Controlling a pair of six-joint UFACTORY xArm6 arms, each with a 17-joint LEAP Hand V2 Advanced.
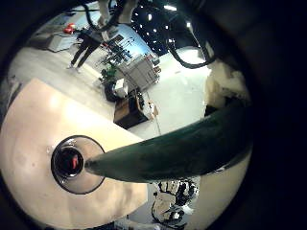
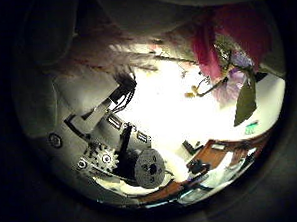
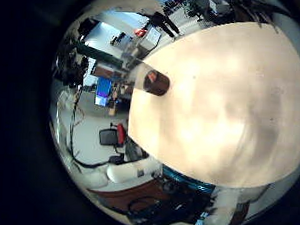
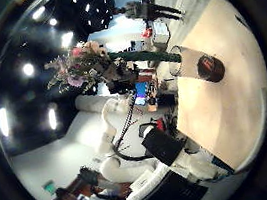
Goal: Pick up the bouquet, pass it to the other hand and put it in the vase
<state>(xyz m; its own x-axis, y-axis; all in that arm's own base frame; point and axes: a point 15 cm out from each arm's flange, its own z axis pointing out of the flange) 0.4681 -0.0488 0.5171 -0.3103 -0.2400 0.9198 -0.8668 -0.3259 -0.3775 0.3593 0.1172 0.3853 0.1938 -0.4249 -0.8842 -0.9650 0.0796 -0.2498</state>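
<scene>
The bouquet is in my left hand. In the left little finger side palm view its long wrapped stem (image 1: 177, 149) runs close past the palm, and its end lies over the rim of the vase's open mouth (image 1: 75, 163). The flowers (image 2: 220, 42) show in the left thumb side palm view, beside my left hand's fingers (image 2: 110, 143). The right thumb side palm view shows the bouquet (image 4: 87, 61) held out sideways by the left hand (image 4: 120, 77), its stem end at the vase's open mouth. The vase (image 3: 156, 83) stands upright on the table in the right little finger side palm view.
The vase stands near one edge of the pale table (image 3: 220, 106), with bare tabletop (image 1: 38, 125) around it. Furniture and equipment (image 1: 134, 81) stand on the floor beyond the table.
</scene>
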